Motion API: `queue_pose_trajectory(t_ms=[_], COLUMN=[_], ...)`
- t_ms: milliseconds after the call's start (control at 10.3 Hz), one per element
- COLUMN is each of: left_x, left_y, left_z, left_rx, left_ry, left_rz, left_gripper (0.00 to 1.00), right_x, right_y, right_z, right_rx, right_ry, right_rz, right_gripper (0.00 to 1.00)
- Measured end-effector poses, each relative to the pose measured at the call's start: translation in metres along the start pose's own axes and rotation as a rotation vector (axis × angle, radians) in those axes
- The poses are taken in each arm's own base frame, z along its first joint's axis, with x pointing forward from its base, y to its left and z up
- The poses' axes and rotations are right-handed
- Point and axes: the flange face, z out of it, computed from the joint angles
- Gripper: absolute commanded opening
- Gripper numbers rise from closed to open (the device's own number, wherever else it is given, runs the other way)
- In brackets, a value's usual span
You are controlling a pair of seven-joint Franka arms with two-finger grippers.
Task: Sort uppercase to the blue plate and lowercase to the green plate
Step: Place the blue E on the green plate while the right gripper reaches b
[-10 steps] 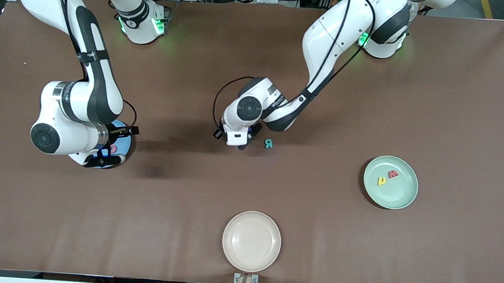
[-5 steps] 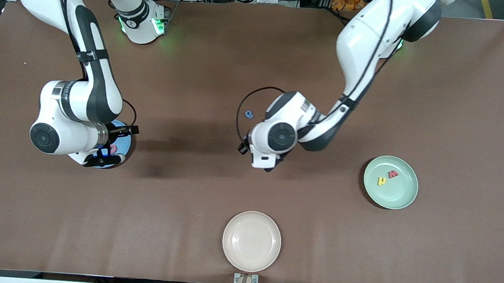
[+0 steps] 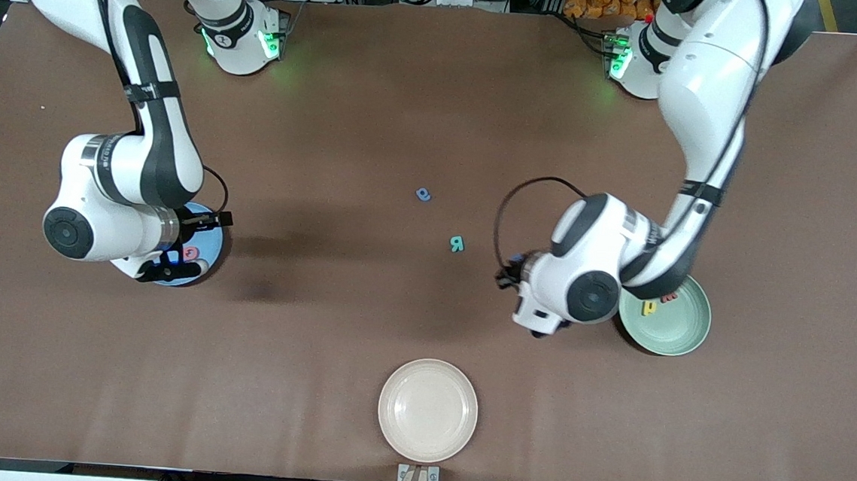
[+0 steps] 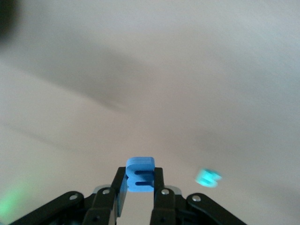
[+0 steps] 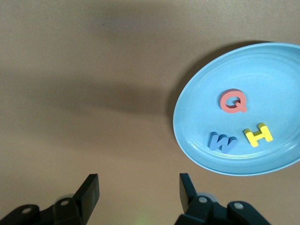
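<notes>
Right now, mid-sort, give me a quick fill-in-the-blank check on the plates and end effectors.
1. The left end effector is shut on a blue ____.
2. The blue plate holds ____ letters.
3. The green R lies on the ____.
4. The right end effector is ____.

Missing: letter; three; table; open

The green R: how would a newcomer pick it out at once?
Start at the brown table and go to its middle. Two small foam letters lie there on bare tabletop; the green R is the one nearer the front camera, while the blue a is blue and rounder.
</notes>
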Motion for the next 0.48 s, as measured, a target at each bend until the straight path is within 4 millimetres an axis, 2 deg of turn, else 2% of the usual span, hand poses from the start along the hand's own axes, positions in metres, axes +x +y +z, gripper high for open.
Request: queue_pose_trajectory(t_ms=[97, 290, 483], left_x=[0.019, 0.056, 0.106], left_y=[-0.022, -0.066, -0.132], left_z=[-0.001, 0.012, 0.015], left_rx=[0.054, 0.182, 0.184], left_ry=[0.03, 0.078, 0.055], left_rz=[0.078, 0.242, 0.397], left_gripper=[0.0, 0.0, 0.0], right_x=[-0.001, -0.002, -0.002], right_y=[-0.001, -0.004, -0.008], right_z=[-0.003, -0.007, -0.013], right_rx=[0.0, -0.001, -0.002], right_ry=[0.005, 0.012, 0.023], right_rz=[-0.002, -0.007, -0.013], right_gripper=[0.78, 0.78, 0.78])
